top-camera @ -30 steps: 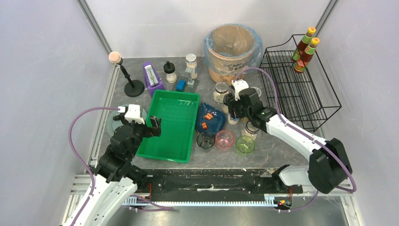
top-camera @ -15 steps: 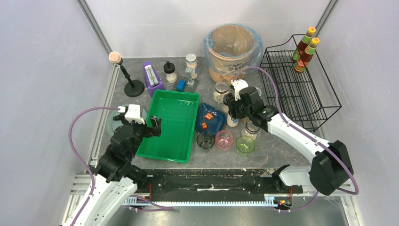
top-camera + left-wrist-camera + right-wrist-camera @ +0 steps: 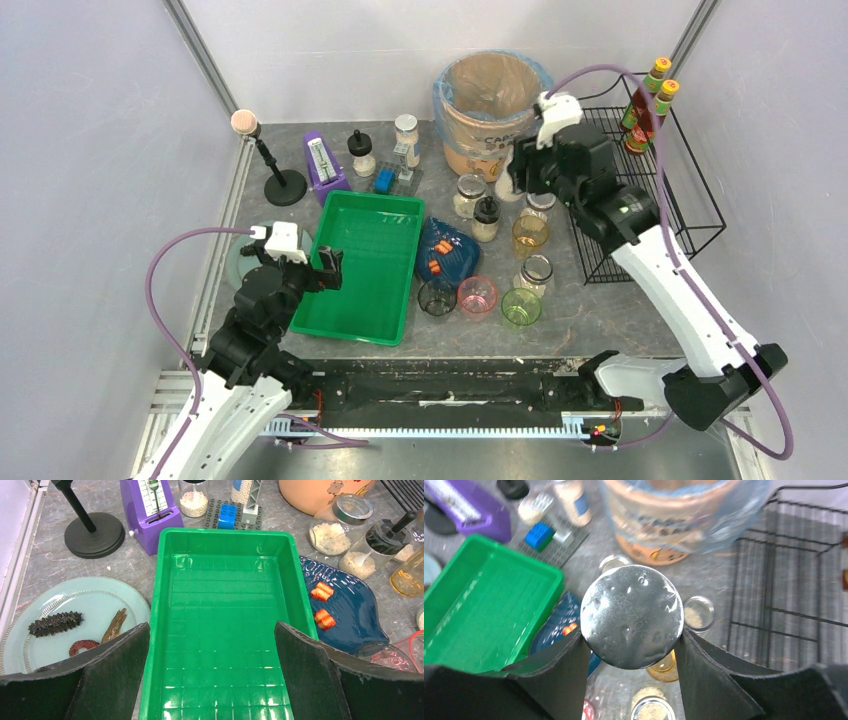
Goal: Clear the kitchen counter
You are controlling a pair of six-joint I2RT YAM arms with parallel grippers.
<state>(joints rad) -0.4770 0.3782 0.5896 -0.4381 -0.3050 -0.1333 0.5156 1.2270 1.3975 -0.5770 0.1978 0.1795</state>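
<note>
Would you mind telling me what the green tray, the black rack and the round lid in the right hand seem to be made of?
The tray looks like glossy plastic: uniform green, moulded grid, bright highlights. The rack seems thin metal wire, probably coated black: open grid of rods. The lid is likely bare metal: silvery, mirror-like, faint stamped marks.

The left arm point(image 3: 215, 420) and right arm point(image 3: 680, 297) wear white link shells with black joint housings; a purple cable point(image 3: 150, 280) loops along each. The left end effector point(image 3: 211, 626) has matte black wedge fingers point(image 3: 305, 675).

Jars point(image 3: 487, 215) crowd counter point(image 3: 600, 310) between tray point(image 3: 365, 260) and rack point(image 3: 685, 215).
</note>
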